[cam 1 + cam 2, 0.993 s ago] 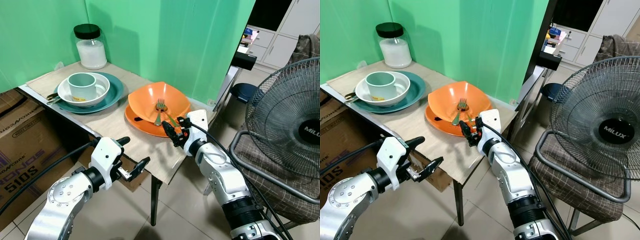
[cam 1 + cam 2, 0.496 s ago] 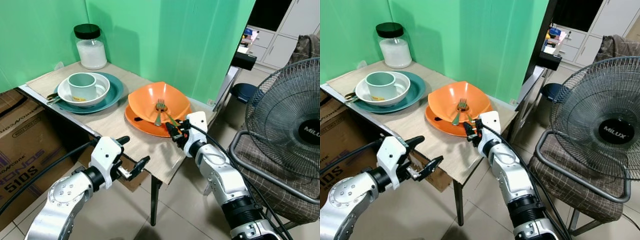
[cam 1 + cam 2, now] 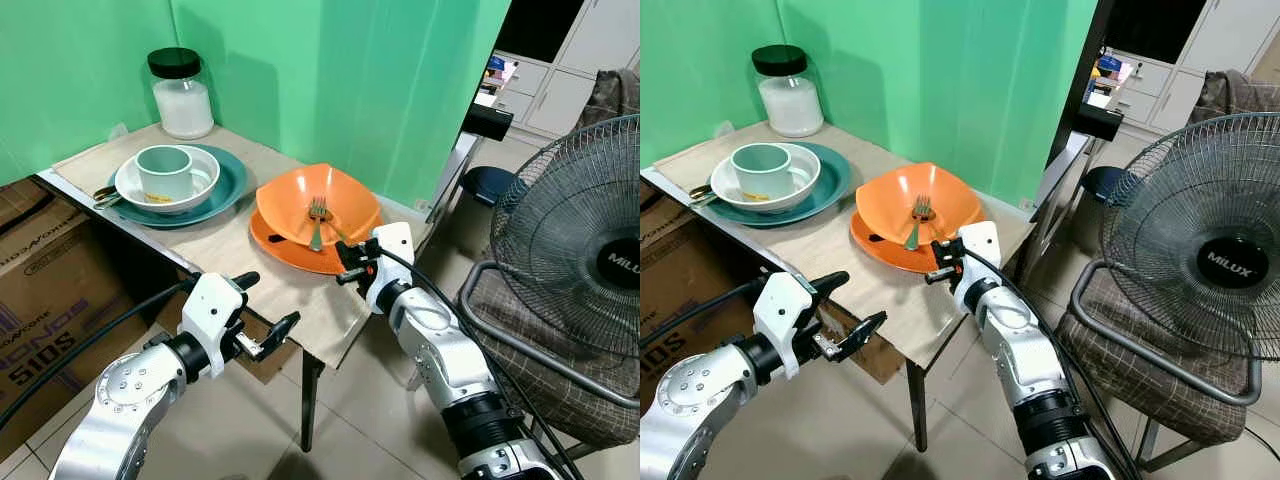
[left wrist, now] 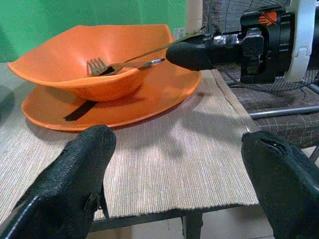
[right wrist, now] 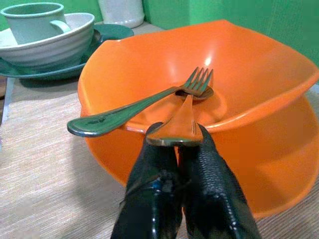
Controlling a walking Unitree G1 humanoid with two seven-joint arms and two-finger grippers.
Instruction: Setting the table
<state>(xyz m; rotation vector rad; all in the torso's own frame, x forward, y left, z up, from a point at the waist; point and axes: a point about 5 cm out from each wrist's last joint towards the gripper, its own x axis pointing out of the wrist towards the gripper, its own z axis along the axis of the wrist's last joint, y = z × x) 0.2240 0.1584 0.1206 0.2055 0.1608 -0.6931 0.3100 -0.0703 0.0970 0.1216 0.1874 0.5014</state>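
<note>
Right tool closed, extended forward; left tool spread wide.

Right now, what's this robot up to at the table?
It is setting the table. Its right claw is shut just under the handle of a spoon that lies in the orange bowl, next to a fork. The bowl sits on an orange plate on the table. The left claw hangs open just off the table's near edge, holding nothing. Farther back, a mug stands in a white bowl.
</note>
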